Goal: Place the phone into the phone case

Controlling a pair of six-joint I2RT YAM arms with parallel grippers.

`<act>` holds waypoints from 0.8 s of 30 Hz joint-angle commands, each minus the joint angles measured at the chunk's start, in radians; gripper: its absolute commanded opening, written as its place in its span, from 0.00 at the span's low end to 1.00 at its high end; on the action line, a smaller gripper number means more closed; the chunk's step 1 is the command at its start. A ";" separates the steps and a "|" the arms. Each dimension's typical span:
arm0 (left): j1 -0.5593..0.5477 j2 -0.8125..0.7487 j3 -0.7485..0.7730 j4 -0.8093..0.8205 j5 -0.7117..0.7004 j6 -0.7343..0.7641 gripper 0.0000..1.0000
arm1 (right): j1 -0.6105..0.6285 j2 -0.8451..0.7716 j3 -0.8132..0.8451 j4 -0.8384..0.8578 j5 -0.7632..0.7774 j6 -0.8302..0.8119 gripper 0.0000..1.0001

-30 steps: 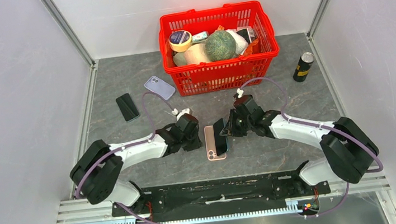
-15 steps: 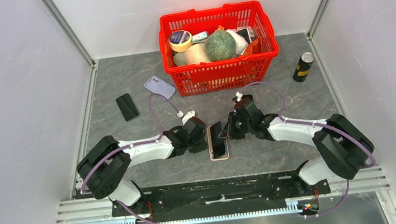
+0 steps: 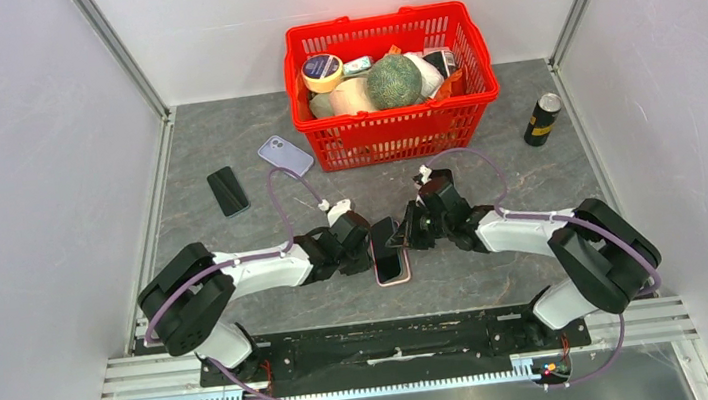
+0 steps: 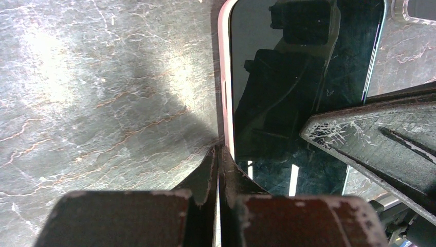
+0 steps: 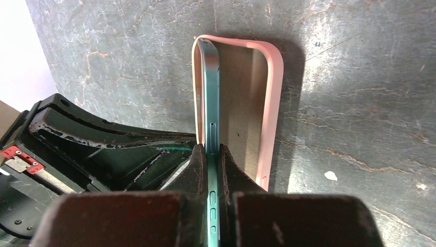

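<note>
Pink phone case (image 5: 268, 98) lies open side up on the grey table (image 5: 360, 103), between the two arms. The right gripper (image 5: 212, 152) pinches the phone (image 5: 211, 92) on edge, with one long edge seated against the case wall nearer the left arm and the other raised. The left gripper (image 4: 218, 153), fingers pressed together, touches that wall's outer rim. Bare tabletop borders the opposite side. The red basket (image 3: 391, 75) is well apart.

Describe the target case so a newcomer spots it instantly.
From the red basket, come straight toward the near edge. The case lies flat between the left hand and right hand, a teal phone tilted into it. Only it is pink; the lilac phone and black phone lie further left.
</note>
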 commanded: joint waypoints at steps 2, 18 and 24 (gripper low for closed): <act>-0.019 0.004 0.020 0.040 0.010 -0.032 0.02 | 0.017 0.046 0.015 -0.155 0.126 -0.072 0.14; -0.019 0.008 0.025 0.033 0.014 -0.025 0.02 | 0.017 -0.035 0.161 -0.425 0.197 -0.181 0.61; -0.020 -0.002 0.011 0.041 0.024 -0.034 0.02 | 0.017 -0.068 0.184 -0.500 0.234 -0.202 0.73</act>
